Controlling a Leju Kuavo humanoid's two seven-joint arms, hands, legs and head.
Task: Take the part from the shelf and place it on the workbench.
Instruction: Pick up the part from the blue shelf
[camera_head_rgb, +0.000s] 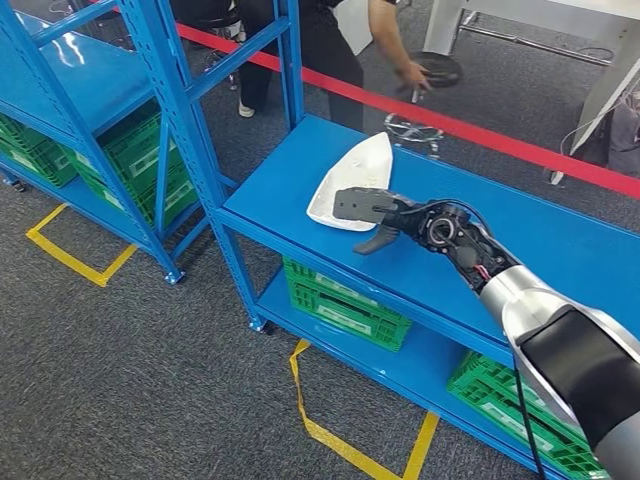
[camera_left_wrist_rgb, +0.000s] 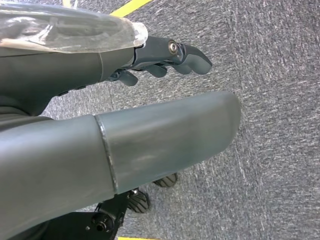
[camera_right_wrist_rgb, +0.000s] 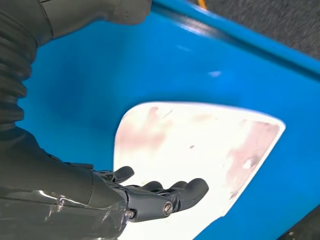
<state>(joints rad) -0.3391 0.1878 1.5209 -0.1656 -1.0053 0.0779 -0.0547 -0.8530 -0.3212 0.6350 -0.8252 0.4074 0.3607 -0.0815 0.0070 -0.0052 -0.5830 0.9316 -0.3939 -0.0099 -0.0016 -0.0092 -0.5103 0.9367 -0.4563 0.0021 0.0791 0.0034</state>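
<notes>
right robot hand (camera_head_rgb: 367, 210) open, fingers apart, over near edge of white part (camera_head_rgb: 353, 180) lying flat on blue shelf (camera_head_rgb: 317, 240); left robot hand (camera_left_wrist_rgb: 166, 57) empty, fingers apart, above floor

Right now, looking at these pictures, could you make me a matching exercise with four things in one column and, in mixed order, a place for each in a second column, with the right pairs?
Things:
1. white part
2. right hand
3. green crate
4. left hand

Places:
A. on the lower shelf board
B. hanging over the grey carpet
C. lying on the blue shelf top
D. reaching over the near edge of the white part, fingers apart

Pairs: 1-C, 2-D, 3-A, 4-B
</notes>
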